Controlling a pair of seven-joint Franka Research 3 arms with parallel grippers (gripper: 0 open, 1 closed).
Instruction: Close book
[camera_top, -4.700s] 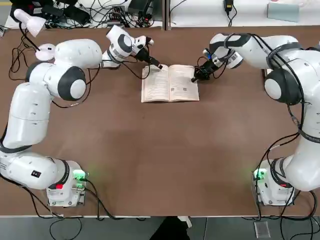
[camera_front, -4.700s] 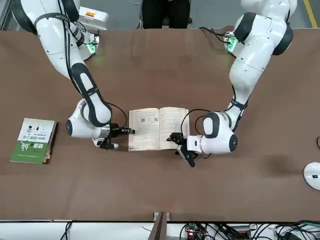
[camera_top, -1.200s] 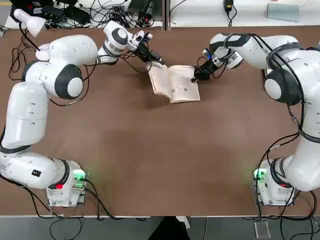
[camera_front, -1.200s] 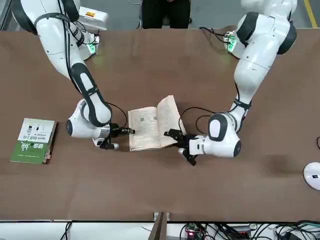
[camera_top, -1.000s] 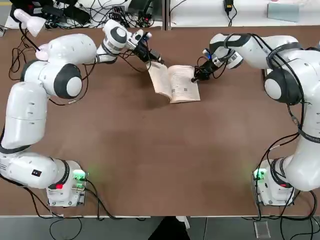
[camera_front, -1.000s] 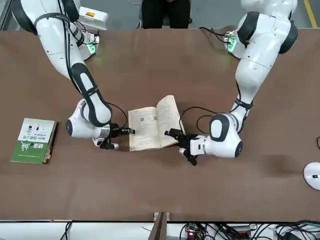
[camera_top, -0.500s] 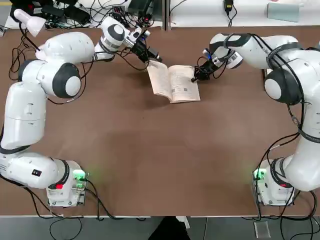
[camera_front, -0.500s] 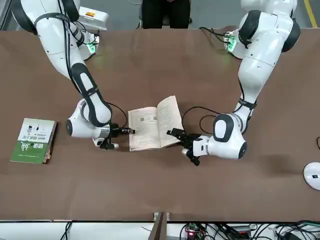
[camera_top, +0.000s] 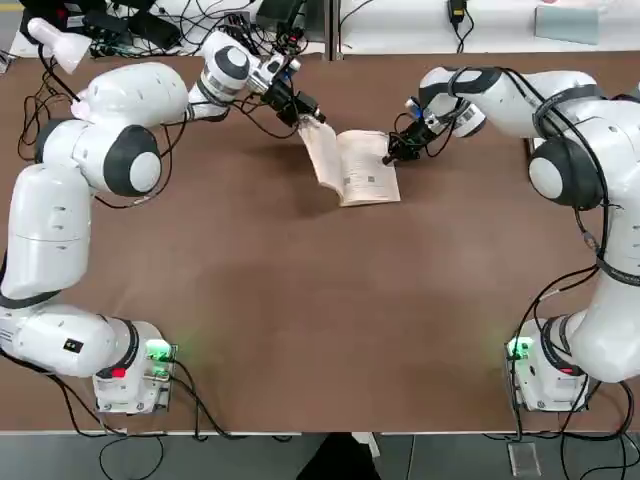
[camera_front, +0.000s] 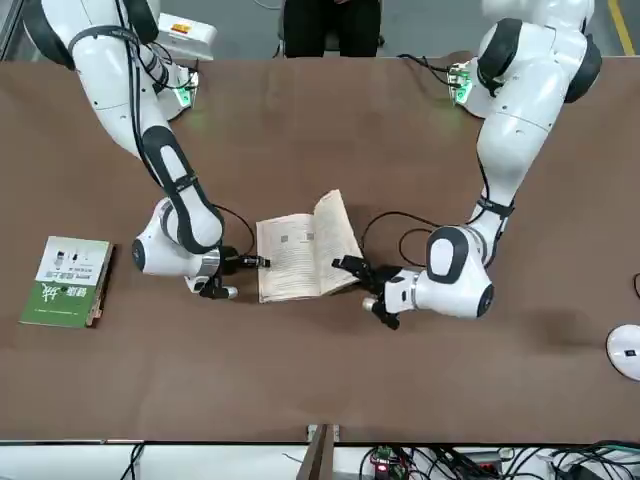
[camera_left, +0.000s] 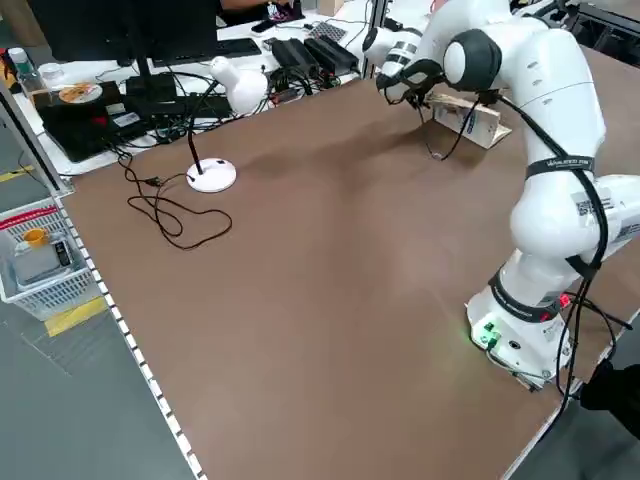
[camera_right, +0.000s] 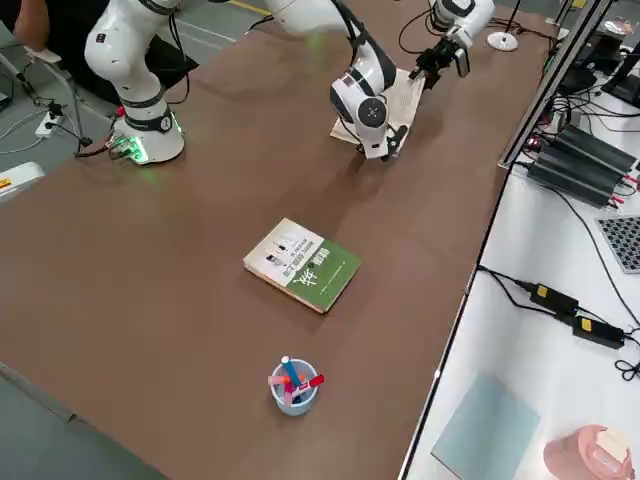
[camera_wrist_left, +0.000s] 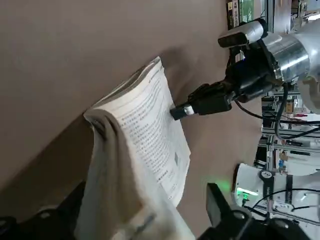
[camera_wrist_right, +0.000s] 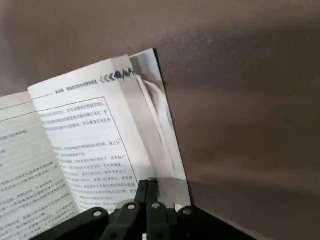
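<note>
I have the book (camera_top: 368, 168) lying open on the bench (camera_top: 300, 300), at the far side from my arms' bases and between the two grippers. Its right half lies on the bench, pages up; its left half is raised at a slant, with the pages bending over in a curve.

My left gripper (camera_wrist_left: 145, 192) is at that raised half, fingers spread wide, with the lifted pages and cover in the gap between them. My right gripper (camera_wrist_right: 148, 185) is closed, tips together, and touches the printed page of the right half near its outer edge.

Well off to the right of the book I can see the green book (camera_front: 66, 282), shut and flat, and near it a cup (camera_right: 295, 395) of markers. The lamp (camera_left: 212, 175) stands over on the left. A person (camera_front: 332, 25) is behind the arms' side of the bench.
</note>
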